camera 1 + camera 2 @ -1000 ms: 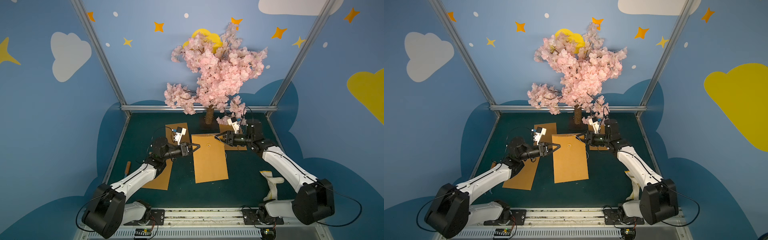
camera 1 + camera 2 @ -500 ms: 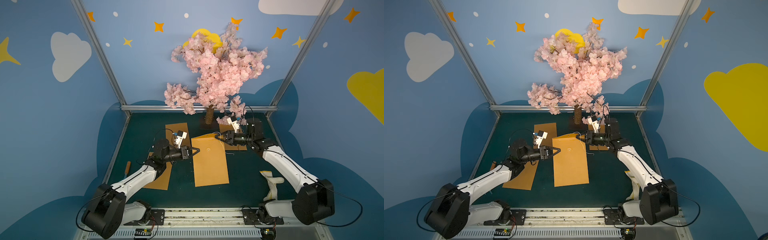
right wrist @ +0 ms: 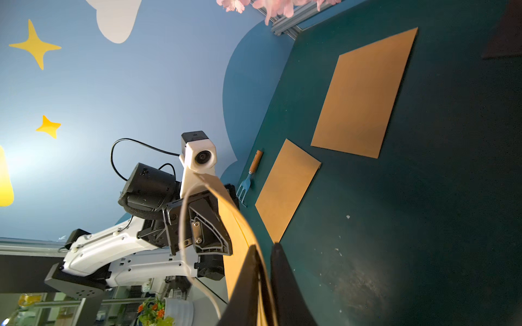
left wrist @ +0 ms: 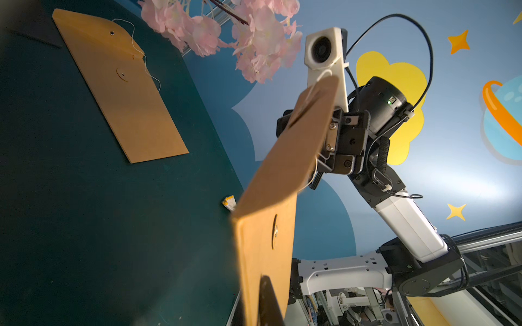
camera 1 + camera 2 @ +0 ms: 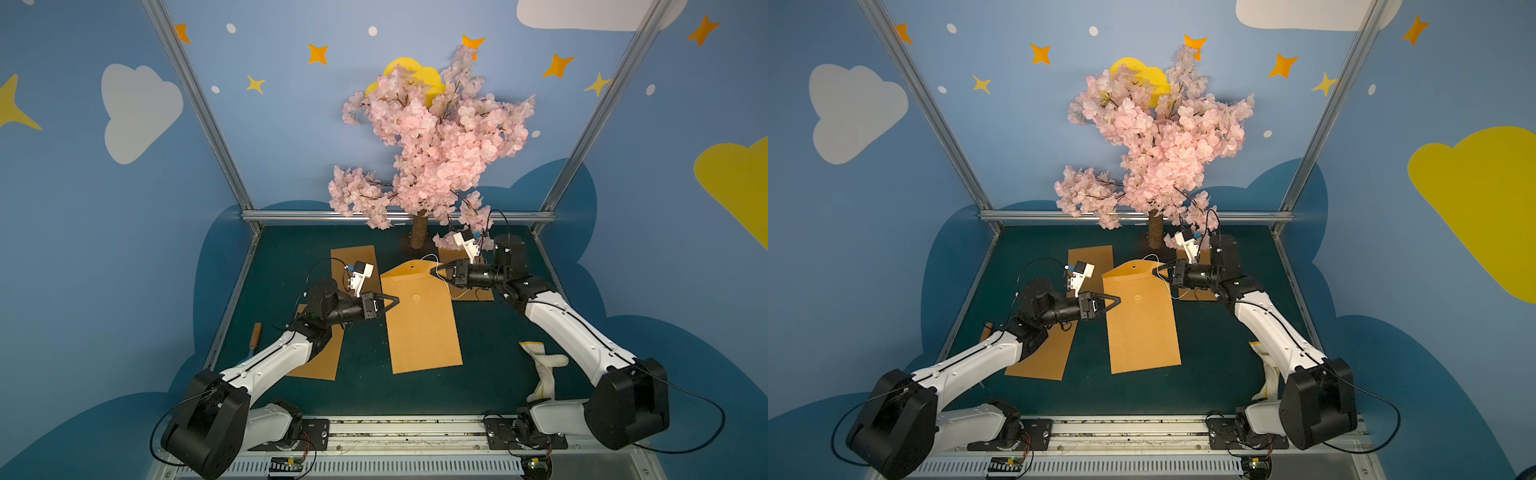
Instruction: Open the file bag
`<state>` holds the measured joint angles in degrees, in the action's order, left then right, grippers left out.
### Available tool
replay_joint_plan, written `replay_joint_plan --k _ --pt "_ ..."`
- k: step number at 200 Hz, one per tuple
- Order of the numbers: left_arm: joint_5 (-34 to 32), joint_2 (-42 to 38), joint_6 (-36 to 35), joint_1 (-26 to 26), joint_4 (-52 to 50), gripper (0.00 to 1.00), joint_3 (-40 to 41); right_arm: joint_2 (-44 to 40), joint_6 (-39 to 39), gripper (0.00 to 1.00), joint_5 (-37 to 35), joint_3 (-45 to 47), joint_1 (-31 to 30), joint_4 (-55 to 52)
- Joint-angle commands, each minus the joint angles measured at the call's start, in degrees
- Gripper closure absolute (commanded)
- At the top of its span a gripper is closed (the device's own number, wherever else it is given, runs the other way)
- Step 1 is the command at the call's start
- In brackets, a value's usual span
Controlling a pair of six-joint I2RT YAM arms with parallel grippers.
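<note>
Above the middle of the dark green table [image 5: 291, 249], the file bag [image 5: 419, 328] hangs in the air lengthwise between the back and front edges, and both arms grip its far half. Its pointed flap [image 5: 409, 269] is unfolded toward the back edge, clear of the round button [image 5: 415, 297] on the bag's face. The left gripper [image 5: 397, 300] comes in from the left edge with its tips pressed together on the bag's left border, level with the button. In the left wrist view one dark finger [image 4: 268, 299] lies flat against the brown paper [image 4: 271, 180], which stands clear of the table there. The right gripper [image 5: 433, 271] reaches in from the right edge and pinches the flap's right border. In the right wrist view its fingertips [image 3: 265, 248] nearly meet with the curved flap edge between them. A white string [image 5: 451, 291] loops down just beside that gripper.

Three other brown envelopes lie flat:
- one toward the back-left [image 5: 353, 257];
- one near the front-left under the left arm [image 5: 322, 361];
- one toward the back-right beneath the right gripper [image 5: 473, 293].

A blossom tree [image 5: 432, 145] stands at the middle of the back edge. A small fork with a wooden handle [image 5: 256, 334] lies along the left edge, and a white cloth [image 5: 544, 365] lies near the right edge toward the front.
</note>
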<state>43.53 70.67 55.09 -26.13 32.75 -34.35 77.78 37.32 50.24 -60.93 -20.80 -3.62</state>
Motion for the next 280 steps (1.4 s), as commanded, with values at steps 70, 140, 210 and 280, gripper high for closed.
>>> replay_joint_plan --k 70,140,210,280 --pt "-2.61 -3.45 -2.33 0.85 -3.67 0.67 -4.38 0.29 -1.17 0.97 3.24 0.01 -0.77 1.44" --pt "-2.64 1.28 2.17 3.42 3.15 0.72 -7.13 0.53 -1.63 0.98 3.51 0.86 -0.98 1.46" --pt "-2.23 5.6 5.55 3.6 8.94 0.84 -8.54 1.73 -3.01 0.98 2.85 0.31 -1.65 -0.23" --pt "-1.96 5.63 6.17 3.66 10.67 0.97 -7.94 1.97 -3.75 0.94 2.43 0.85 -2.24 -0.99"
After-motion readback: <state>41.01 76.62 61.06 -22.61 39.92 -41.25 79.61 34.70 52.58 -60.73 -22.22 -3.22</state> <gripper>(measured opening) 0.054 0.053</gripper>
